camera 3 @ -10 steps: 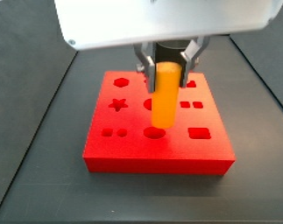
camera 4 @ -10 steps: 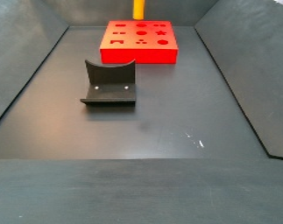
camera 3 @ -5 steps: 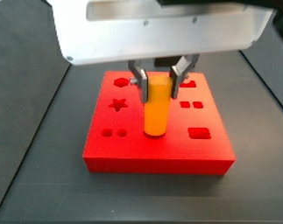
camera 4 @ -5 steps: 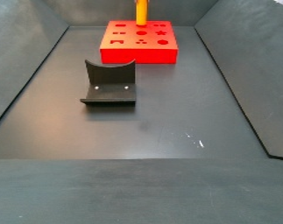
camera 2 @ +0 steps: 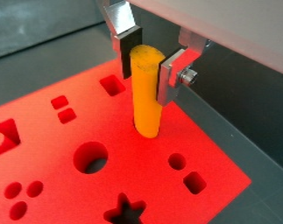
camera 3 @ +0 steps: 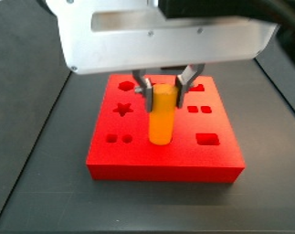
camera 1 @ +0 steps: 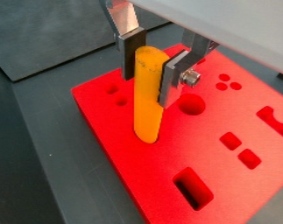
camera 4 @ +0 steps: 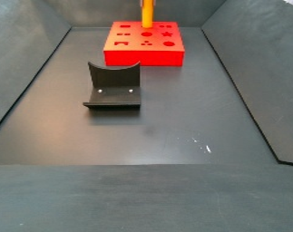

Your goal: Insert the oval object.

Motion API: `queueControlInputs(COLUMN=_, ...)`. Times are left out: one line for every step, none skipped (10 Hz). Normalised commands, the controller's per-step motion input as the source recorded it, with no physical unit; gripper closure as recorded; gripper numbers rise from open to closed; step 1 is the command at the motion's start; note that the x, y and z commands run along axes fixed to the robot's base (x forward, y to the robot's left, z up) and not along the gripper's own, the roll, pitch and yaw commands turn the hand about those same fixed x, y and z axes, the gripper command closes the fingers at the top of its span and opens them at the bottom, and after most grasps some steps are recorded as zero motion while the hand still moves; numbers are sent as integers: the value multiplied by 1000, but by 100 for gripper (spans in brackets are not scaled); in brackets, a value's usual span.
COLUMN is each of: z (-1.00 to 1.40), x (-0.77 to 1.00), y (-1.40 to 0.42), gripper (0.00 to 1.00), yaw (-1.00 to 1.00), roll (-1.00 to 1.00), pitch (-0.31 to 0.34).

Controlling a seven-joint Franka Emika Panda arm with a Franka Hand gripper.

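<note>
The oval object, a smooth orange-yellow peg, stands upright over the red block. Its lower end sits at a hole in the block's top, near the middle. My gripper is shut on the peg's upper end. In both wrist views the dark pads press the peg from both sides, with the gripper right above the block. In a side view the peg rises from the block at the far end of the floor.
The red block has several shaped holes, among them a star, a round one and a rectangle. A dark grey notched holder stands on the floor nearer the camera. Dark walls enclose the floor.
The gripper has moved down with the peg. The peg has stayed upright, and its lower end now sits lower at the hole.
</note>
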Motion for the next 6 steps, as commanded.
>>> queueControlInputs(z=-34, x=-120, y=-14, gripper=100, yaw=0, roll=21, pitch=0)
queueControlInputs(z=-83, x=0, y=-83, gripper=100, yaw=-6, roll=71, pitch=0)
queueControlInputs(z=-209, x=320, y=-134, gripper=100, yaw=-9, roll=76, pitch=0)
queueControlInputs(z=-380, x=423, y=-117, gripper=100, yaw=-43, roll=93, pitch=0)
queueControlInputs(z=-537, x=431, y=-69, gripper=100, yaw=-43, roll=123, pitch=0)
queueControlInputs(z=-546, x=543, y=0, gripper=100, yaw=0, roll=107, pitch=0)
